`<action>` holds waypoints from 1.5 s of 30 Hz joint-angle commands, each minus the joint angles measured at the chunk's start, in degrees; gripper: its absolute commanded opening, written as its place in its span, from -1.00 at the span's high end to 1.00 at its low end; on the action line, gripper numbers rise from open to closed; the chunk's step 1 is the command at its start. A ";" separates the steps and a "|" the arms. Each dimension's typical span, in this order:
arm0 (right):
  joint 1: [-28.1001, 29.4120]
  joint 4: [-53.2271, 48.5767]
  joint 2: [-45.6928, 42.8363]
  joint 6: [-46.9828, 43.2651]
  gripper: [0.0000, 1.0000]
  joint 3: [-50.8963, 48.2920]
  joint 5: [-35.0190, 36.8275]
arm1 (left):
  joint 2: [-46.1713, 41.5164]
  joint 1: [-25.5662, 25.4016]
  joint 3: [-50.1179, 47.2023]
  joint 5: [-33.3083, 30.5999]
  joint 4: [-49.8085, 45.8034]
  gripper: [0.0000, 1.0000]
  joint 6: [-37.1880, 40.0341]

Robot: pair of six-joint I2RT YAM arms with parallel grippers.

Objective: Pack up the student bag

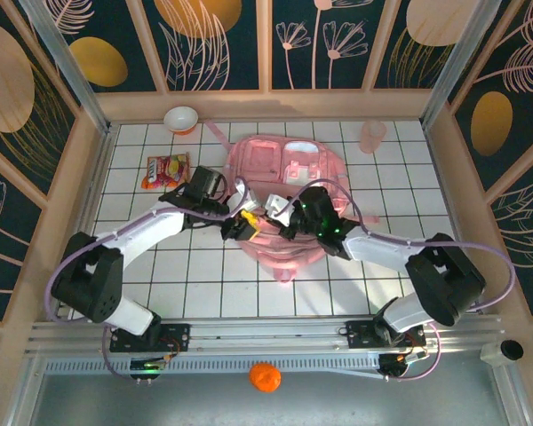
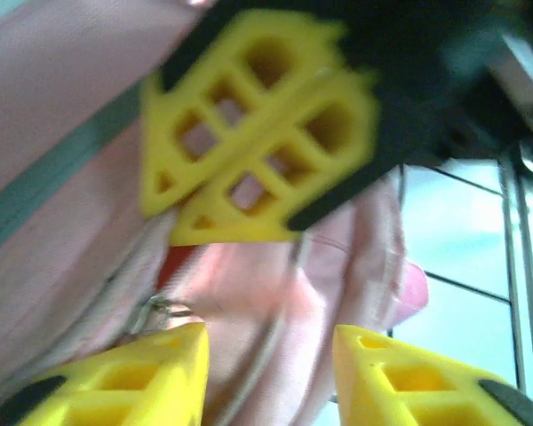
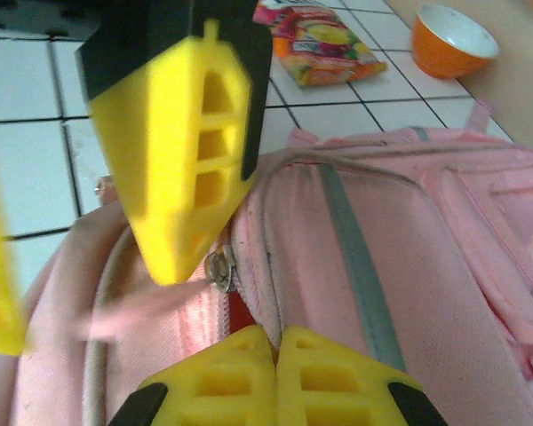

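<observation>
- At the bag's near end, the right gripper has its jaws closed, tips at the zip seam just beside the metal zip pull. Whether it pinches anything thin I cannot tell.
- Just beside it, the left gripper hangs over the pink fabric with jaws apart, holding nothing.
- The student bag lies flat mid-table, pocket face up. Its long axis runs near to far, with the arched zip end toward the arms.
- Farther off, a snack packet, a bowl and a pink cup lie outside the bag. Packing looks barely begun, with the zip to open first.
</observation>
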 commanded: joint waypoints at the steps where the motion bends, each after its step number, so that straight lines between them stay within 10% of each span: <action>1: -1.54 -6.03 -4.81 -8.36 1.00 -0.16 -12.56 | -6.52 -0.58 -1.60 3.79 0.20 -0.09 5.40; 9: -4.68 -17.24 -10.41 -15.93 1.00 -0.22 -18.63 | -14.19 -0.58 -4.60 -10.16 0.98 -0.36 20.25; 19: -5.10 -17.44 -11.20 -15.70 1.00 0.00 -21.64 | -4.78 -3.38 0.03 -9.39 0.43 -0.36 29.54; 30: -9.80 -11.03 -11.58 -11.41 1.00 -1.40 -23.77 | -4.61 -4.46 -1.88 -9.78 5.90 1.00 18.68; 45: -9.54 -15.06 -29.49 24.51 0.24 -8.87 -12.31 | -7.96 -4.53 -8.07 -8.16 18.74 1.00 3.38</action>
